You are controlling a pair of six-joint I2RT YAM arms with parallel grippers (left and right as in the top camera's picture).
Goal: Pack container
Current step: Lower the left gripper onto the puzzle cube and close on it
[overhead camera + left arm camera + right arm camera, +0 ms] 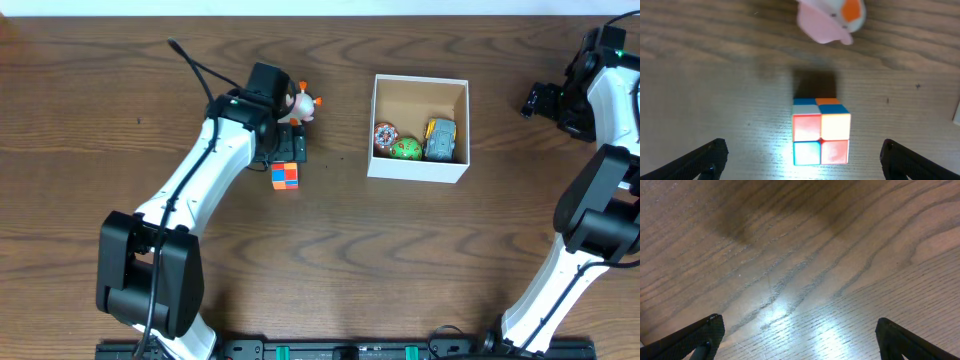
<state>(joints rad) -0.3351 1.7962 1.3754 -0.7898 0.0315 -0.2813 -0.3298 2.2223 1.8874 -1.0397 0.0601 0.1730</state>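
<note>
Container (418, 169) sits on the table (420, 270), well right of the cube (820, 131). Left gripper (805, 157) hangs over the cube, jaws wide apart. Right gripper (800, 335) also has its jaws apart. Pink toy (827, 19) is blurry and cut off. The three boxed toys (412, 143) are too tiny to read.

My bench (800, 255) is grained wood with a soft sheen. The container (415, 100) is matt cardboard. The cube (820, 132) looks like glossy plastic. My left tool (807, 161) has matt black fingers (700, 160).
</note>
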